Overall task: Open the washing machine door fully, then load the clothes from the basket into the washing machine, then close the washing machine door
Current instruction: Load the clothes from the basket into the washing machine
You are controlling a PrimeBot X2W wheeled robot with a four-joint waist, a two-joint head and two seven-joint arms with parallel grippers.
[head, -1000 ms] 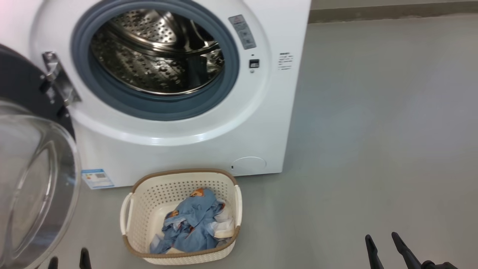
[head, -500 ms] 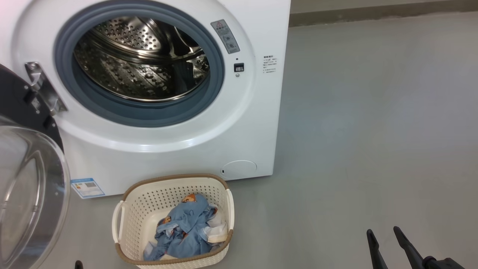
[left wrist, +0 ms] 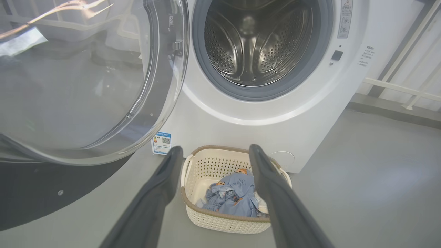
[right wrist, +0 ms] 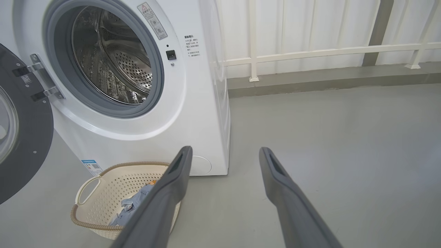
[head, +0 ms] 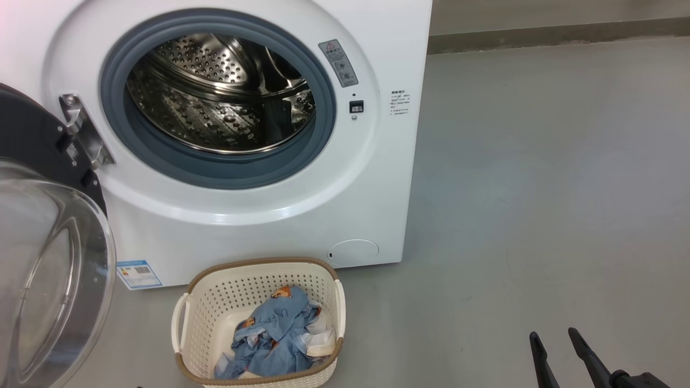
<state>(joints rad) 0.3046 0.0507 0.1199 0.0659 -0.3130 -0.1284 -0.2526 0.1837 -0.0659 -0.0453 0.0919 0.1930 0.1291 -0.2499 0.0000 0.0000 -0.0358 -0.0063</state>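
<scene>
The basket (head: 259,262), on the floor just in front of the washing machine (head: 242,226), holds the clothes (head: 275,337) in a heap; the washing machine door (head: 48,258) stands swung open beside that machine; the left gripper (left wrist: 214,150) and the right gripper (right wrist: 224,151), short of it, have fingers spread, gripping nothing.

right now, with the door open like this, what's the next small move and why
Probably lower the left gripper onto the clothes in the basket: the washing machine door stands swung wide, the drum is empty, and that open gripper points at the heap.
</scene>
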